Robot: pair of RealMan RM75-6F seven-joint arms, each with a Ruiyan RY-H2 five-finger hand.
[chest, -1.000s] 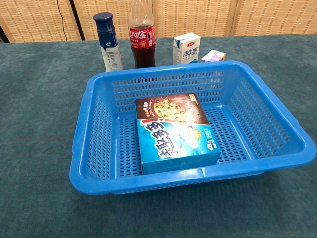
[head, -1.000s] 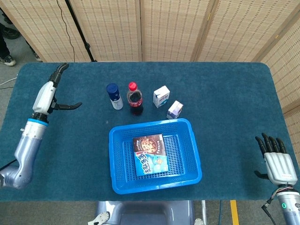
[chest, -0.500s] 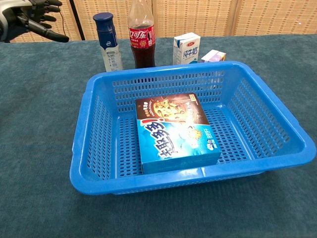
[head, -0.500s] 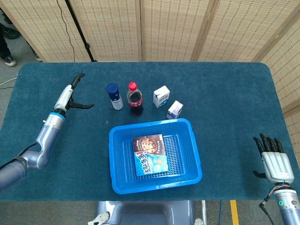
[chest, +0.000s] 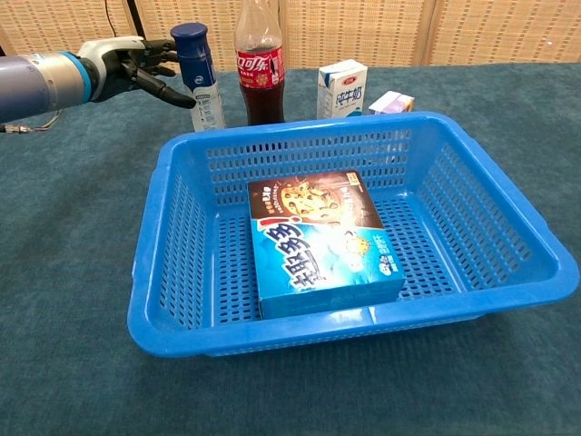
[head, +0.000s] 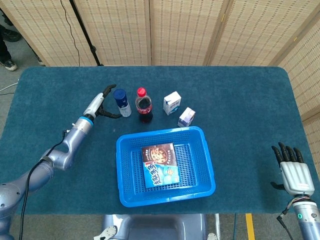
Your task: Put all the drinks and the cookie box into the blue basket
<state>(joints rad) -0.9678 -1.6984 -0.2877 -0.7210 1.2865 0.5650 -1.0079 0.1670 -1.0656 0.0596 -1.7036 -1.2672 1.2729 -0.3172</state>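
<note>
The cookie box [head: 160, 164] [chest: 320, 238] lies flat inside the blue basket [head: 127, 172] [chest: 159, 263]. Behind the basket stand a white bottle with a blue cap [head: 121, 103] [chest: 197, 76], a cola bottle [head: 144, 105] [chest: 260, 65], a milk carton [head: 172, 103] [chest: 341, 88] and a small purple carton [head: 186, 117] [chest: 391, 102]. My left hand [head: 101, 102] [chest: 129, 71] is open just left of the blue-capped bottle, fingers spread on either side of it, not clearly touching. My right hand [head: 292, 170] rests open near the table's front right corner.
The table has a dark teal cloth [head: 240, 110]. Woven bamboo screens [head: 175, 30] stand behind the far edge. A dark cable [head: 30, 175] trails along my left arm.
My left hand has swept right across the table, from the far left edge up to the blue-capped bottle. The right hand has barely moved.
</note>
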